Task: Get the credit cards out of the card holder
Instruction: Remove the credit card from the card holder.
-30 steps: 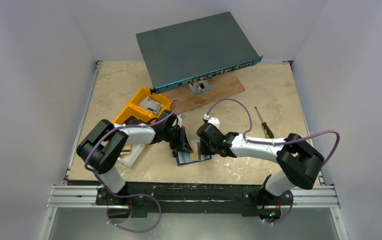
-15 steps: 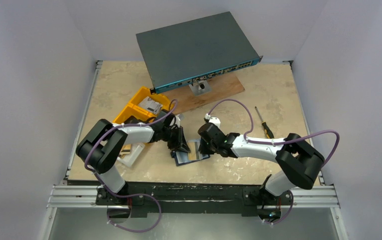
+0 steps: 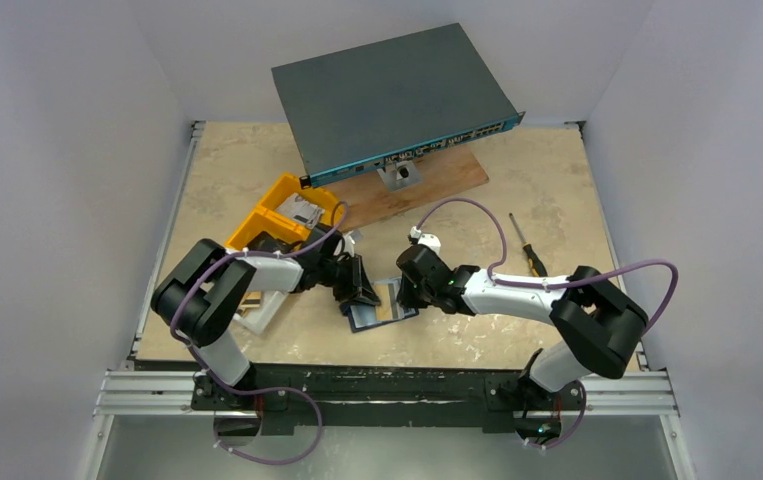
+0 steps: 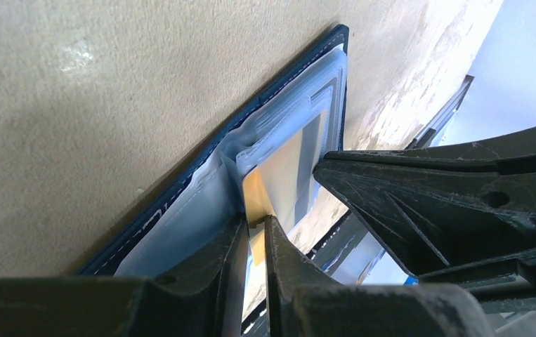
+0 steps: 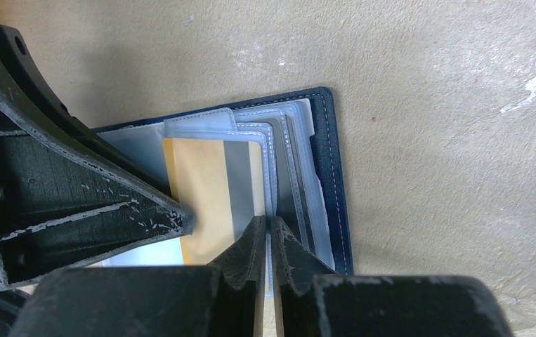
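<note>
The dark navy card holder (image 3: pixel 381 316) lies open on the table between both grippers; it also shows in the left wrist view (image 4: pixel 180 184) and the right wrist view (image 5: pixel 335 161). A credit card with an orange-yellow patch (image 5: pixel 205 189) sticks partly out of its clear sleeves (image 5: pixel 289 151). My left gripper (image 4: pixel 254 228) is shut on the edge of that card (image 4: pixel 279 165). My right gripper (image 5: pixel 268 232) is shut on the edge of a clear sleeve, holding the holder down. In the top view the left gripper (image 3: pixel 361 292) and right gripper (image 3: pixel 404 293) meet over the holder.
Yellow bins (image 3: pixel 282 215) stand behind the left arm. A grey network switch (image 3: pixel 392 95) rests on a wooden board (image 3: pixel 427 180) at the back. A screwdriver (image 3: pixel 527 245) lies to the right. A white object (image 3: pixel 262 310) lies at the left.
The holder and both grippers have hardly moved. The right gripper has closed; the left grip looks unchanged.
</note>
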`<state>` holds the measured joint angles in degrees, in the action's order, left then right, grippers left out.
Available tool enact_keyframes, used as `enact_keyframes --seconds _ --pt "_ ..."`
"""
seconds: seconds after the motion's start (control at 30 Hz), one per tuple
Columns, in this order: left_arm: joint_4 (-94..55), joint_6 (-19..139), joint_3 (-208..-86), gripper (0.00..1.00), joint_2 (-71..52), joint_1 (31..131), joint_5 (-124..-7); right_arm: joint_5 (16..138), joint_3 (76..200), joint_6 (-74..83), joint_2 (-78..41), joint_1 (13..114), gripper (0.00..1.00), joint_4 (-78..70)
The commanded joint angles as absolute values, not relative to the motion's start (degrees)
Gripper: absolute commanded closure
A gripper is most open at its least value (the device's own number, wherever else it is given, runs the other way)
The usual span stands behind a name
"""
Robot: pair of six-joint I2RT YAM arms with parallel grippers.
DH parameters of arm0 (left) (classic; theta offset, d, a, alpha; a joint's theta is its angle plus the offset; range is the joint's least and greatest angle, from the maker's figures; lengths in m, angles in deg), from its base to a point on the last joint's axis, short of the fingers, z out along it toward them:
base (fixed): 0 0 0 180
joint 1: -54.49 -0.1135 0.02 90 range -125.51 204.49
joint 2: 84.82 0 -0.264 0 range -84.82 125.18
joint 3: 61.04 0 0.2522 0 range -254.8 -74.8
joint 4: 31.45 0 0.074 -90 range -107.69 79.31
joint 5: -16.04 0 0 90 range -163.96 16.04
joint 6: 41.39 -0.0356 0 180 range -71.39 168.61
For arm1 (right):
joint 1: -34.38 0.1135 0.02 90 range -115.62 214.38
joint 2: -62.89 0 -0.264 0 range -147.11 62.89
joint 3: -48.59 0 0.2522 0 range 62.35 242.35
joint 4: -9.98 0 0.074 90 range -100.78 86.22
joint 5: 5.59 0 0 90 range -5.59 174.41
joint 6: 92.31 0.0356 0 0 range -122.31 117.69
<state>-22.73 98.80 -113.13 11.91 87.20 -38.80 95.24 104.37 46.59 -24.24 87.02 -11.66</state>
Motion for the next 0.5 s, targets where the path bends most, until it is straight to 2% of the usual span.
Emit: enact_keyframes --seconds 0.0,0.17,0.47 --pt "-28.1 100.78 -111.73 0.84 11.72 87.7 -35.49 94.72 101.55 46.35 -28.69 87.02 0.98 -17.93" --pt "-28.47 101.1 -110.83 0.8 11.28 87.71 -35.51 94.5 101.67 46.41 -29.03 87.01 0.99 -17.71" --pt "-31.05 102.8 -108.72 0.82 10.97 87.7 -35.19 94.56 101.89 46.47 -29.47 87.02 1.0 -17.84"
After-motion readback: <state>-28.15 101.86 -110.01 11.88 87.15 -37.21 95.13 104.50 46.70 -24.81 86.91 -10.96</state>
